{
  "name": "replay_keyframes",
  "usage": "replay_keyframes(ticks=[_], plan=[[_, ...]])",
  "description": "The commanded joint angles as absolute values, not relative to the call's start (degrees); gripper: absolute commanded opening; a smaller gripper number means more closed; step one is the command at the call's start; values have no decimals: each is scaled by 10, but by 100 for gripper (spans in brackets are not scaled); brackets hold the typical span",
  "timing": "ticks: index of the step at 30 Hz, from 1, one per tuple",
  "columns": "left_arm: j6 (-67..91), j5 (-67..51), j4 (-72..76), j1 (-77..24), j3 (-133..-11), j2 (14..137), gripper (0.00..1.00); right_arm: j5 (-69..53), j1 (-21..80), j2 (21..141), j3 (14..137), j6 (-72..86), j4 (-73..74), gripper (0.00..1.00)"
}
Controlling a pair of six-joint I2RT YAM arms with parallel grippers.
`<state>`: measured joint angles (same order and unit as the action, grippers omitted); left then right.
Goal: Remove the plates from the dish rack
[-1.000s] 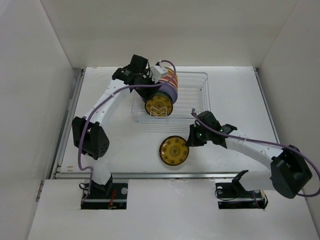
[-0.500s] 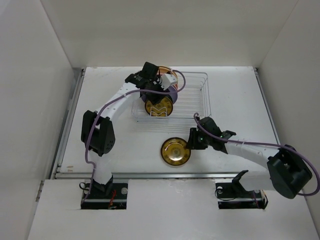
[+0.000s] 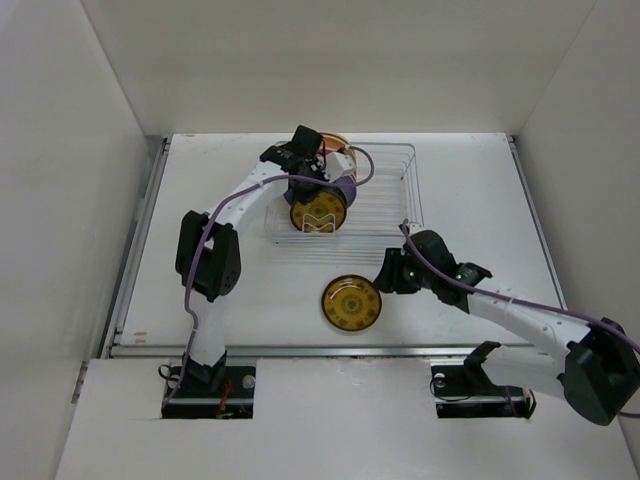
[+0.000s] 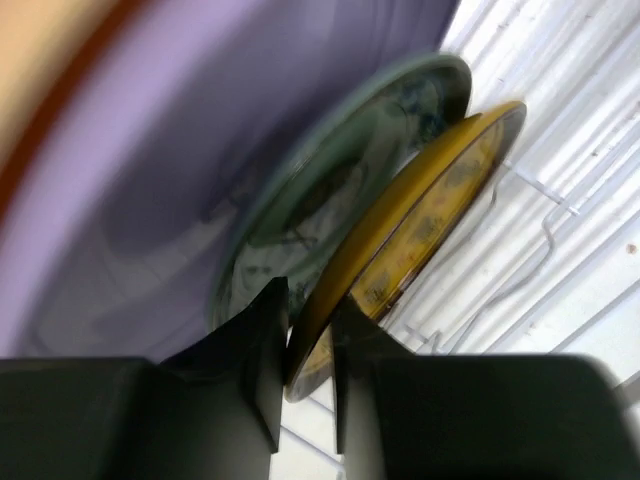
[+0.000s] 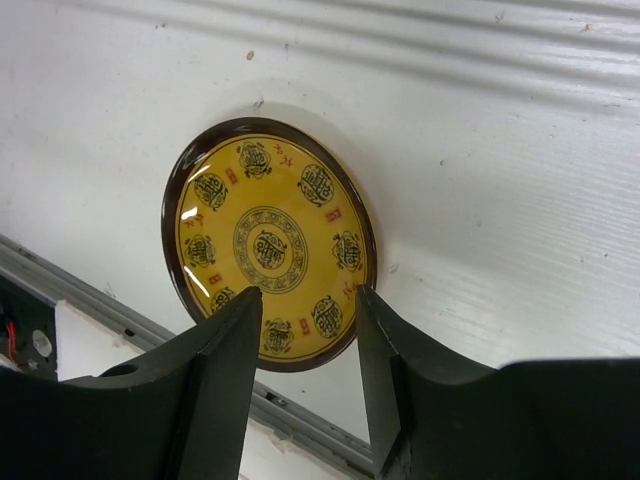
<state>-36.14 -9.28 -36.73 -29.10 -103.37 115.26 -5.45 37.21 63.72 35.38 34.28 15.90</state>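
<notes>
1. The left gripper (image 4: pixel 308 300) is at the dish rack (image 3: pixel 400 190), and its two fingers (image 4: pixel 262 350) straddle the upper rim of the racked amber plate (image 4: pixel 440 190).
2. Left grip state: one finger lies on each face of the rim. The rim fills the space between them with no gap visible, so the gripper is clamped on that plate.
3. The racked amber plate stands on edge among the rack wires, running away from the fingertips. Its lower edge sits in the rack.
4. Just outside the left-hand finger in the wrist view, a dark green plate (image 4: pixel 330 190) stands on edge, close beside the amber one.
5. Beyond the green plate stands a larger lavender plate (image 4: pixel 130 200). Past that, a tan plate (image 4: pixel 40 50) shows at the corner of the wrist view. This view is blurred and no finer detail can be read.
6. The right gripper (image 5: pixel 308 300) is over the table (image 5: pixel 480 150), on the near side of the rack.
7. Right grip state: the fingers are partly open and hold nothing.
8. The loose amber plate (image 5: pixel 270 240) lies flat on the table, face up, just beyond the right fingertips. From the wrist camera its near rim shows in the gap between the fingers. No contact with either finger is visible.
</notes>
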Motion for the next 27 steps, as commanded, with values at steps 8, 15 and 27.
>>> replay_keyframes(ticks=[8,15,27], plan=[[-233,-64,-406,-291,-1096,1111,0,-43,382,628,425,312,219,48],[-196,-78,-417,-280,-1122,1048,0,-38,382,622,464,287,244,48],[-141,-297,-558,-280,-1238,1030,0,134,351,605,611,361,372,55]])
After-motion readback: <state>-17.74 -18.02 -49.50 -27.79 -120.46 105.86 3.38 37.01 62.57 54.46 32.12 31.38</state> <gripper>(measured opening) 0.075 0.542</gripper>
